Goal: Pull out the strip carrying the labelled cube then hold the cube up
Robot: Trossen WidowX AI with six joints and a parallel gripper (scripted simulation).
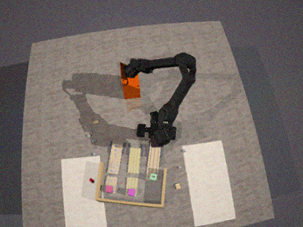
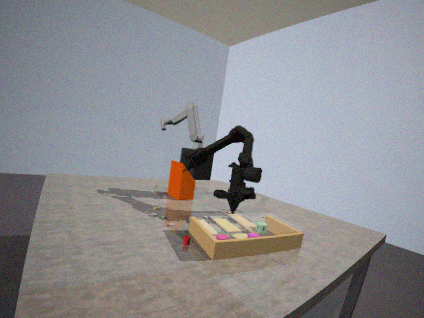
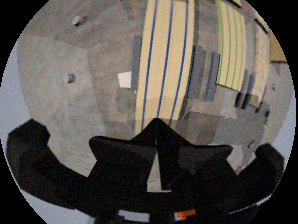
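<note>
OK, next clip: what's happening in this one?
A single black arm has its gripper shut and holding nothing, dragging the rightmost of three strips out of a wooden tray. The green cube sits on the rightmost strip, which looks unbroken. Two pink cubes sit on the other strips. The rightmost strip looks partly pulled out.
</note>
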